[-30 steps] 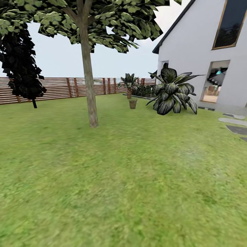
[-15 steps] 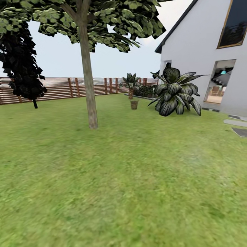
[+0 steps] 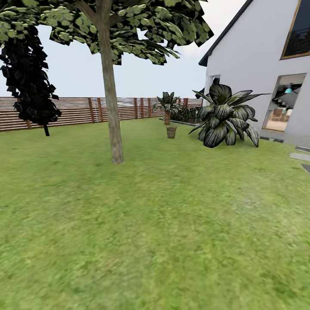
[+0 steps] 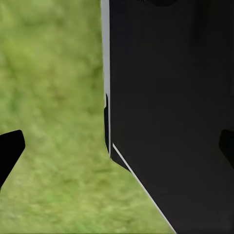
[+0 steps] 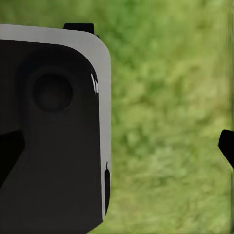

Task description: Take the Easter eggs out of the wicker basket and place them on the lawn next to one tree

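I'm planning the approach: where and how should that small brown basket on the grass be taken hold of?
The wicker basket stands upright on the lawn, mouth up, widening to the rim: probably grip the rim, tool coming from above on the open near side, away from the bush. Any handle is too small to tell.

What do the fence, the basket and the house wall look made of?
Fence: looks like brown wood, matte, in horizontal slats between upright posts. Basket: probably woven wicker by its tan colour, but too small here to see any weave. House wall: smooth white, likely painted plaster, with no joints showing.
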Motion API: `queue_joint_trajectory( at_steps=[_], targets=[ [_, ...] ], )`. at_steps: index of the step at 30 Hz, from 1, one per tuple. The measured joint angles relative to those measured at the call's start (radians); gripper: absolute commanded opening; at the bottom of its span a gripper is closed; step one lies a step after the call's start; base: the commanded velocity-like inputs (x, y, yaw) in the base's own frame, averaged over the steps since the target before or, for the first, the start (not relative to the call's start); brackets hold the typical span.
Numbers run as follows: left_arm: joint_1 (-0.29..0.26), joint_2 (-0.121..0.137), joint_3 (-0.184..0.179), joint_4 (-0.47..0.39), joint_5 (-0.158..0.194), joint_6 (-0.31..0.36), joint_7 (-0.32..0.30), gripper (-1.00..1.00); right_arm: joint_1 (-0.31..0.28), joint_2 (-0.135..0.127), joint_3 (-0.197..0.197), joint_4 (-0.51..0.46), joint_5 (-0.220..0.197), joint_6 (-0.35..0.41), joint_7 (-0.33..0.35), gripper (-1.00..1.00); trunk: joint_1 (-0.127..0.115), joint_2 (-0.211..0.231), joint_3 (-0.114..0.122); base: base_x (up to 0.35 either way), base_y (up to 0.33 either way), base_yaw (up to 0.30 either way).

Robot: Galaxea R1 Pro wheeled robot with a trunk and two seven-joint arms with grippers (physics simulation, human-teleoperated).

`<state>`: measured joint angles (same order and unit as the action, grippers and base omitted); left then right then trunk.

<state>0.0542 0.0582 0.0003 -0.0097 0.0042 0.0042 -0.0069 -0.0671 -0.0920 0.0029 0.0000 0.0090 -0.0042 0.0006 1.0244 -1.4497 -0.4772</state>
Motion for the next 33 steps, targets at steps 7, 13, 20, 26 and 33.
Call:
queue_joint_trajectory(
  at_steps=[7, 13, 20, 26, 33],
  targets=[
    [0.0, 0.0, 0.0, 0.0, 0.0, 0.0, 0.0, 1.0, 0.0, 0.0, 0.0, 0.0, 0.0, 0.0, 0.0, 1.0, 0.0, 0.0, 0.0, 0.333, -0.123, 0.0],
    [0.0, 0.0, 0.0, 0.0, 0.0, 0.0, 0.0, 1.0, 0.0, 0.0, 0.0, 0.0, 0.0, 0.0, 0.0, 1.0, 0.0, 0.0, 0.0, 0.333, -0.123, 0.0],
    [0.0, 0.0, 0.0, 0.0, 0.0, 0.0, 0.0, 1.0, 0.0, 0.001, 0.0, 0.0, 0.0, 0.0, 0.0, 1.0, 0.0, 0.0, -0.001, 0.333, -0.123, 0.139],
    [0.0, 0.0, 0.0, 0.0, 0.0, 0.0, 0.0, 1.0, 0.0, 0.0, 0.0, 0.0, 0.001, 0.0, 0.001, 1.0, 0.0, 0.0, -0.001, 0.333, -0.123, 0.039],
    [0.0, 0.0, 0.001, 0.0, 0.0, 0.0, 0.0, 1.0, 0.0, 0.0, 0.0, 0.0, 0.0, 0.0, 0.0, 1.0, 0.0, 0.0, -0.001, 0.333, -0.123, 0.002]
  ],
)
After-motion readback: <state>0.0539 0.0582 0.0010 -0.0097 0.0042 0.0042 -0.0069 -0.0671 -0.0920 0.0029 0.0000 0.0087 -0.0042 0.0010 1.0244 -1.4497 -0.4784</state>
